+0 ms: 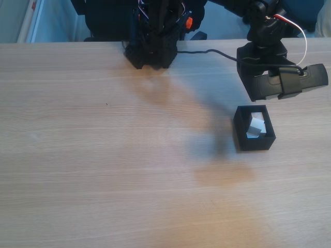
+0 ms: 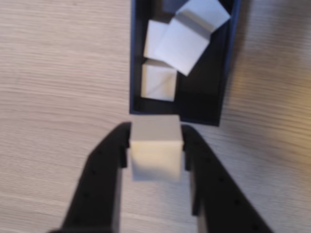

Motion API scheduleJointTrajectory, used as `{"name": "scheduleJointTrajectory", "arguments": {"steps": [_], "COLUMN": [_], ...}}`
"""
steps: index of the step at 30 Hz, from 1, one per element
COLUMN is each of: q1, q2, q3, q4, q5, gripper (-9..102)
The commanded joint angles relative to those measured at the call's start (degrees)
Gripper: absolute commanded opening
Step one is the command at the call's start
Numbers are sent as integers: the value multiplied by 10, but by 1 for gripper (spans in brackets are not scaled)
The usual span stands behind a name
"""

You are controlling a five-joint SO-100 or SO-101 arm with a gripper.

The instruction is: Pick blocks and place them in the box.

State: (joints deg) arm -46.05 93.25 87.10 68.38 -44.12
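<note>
White block point(image 2: 155, 145) sits pinched between the two fingers of the claw point(image 2: 156, 151), gripped on its left and right faces in the wrist view. The box point(image 2: 223, 77) lies beneath the held block and reaches ahead of it: its near wall appears right along the block's far edge, but the block is over the near end of the opening. Judgement: the drop needs only the fingers to open, here and now. The box's long axis runs away from the claw, in line with the fingers.

Inside the box, loose blocks point(image 2: 182, 43) lie tilted and overlapping; at least three, exact count unclear. How high the held block hangs above the rim cannot be told. The wrist view is blurred, and the box's far end is cut off at its top.

Fixed view: box point(image 1: 254, 142) on the wooden table point(image 1: 103, 155), right of centre, white showing inside. The arm hangs just behind it, with its fingers and the held block hidden under the wrist housing.
</note>
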Motion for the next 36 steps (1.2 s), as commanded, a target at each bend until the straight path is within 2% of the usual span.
{"name": "scheduleJointTrajectory", "arguments": {"steps": [1, 5, 11, 13, 15, 16, 25, 36], "q1": [2, 13, 28, 33, 40, 42, 128, 244], "q2": [29, 29, 38, 50, 73, 91, 316, 593], "q3": [-5, -3, 12, 27, 51, 69, 348, 631], "q4": [-15, -20, -21, -21, -16, -12, -43, -104], "q5": [4, -1, -11, -21, -39, -48, -240, -367], "gripper": [4, 13, 14, 13, 3, 0, 0, 0]}}
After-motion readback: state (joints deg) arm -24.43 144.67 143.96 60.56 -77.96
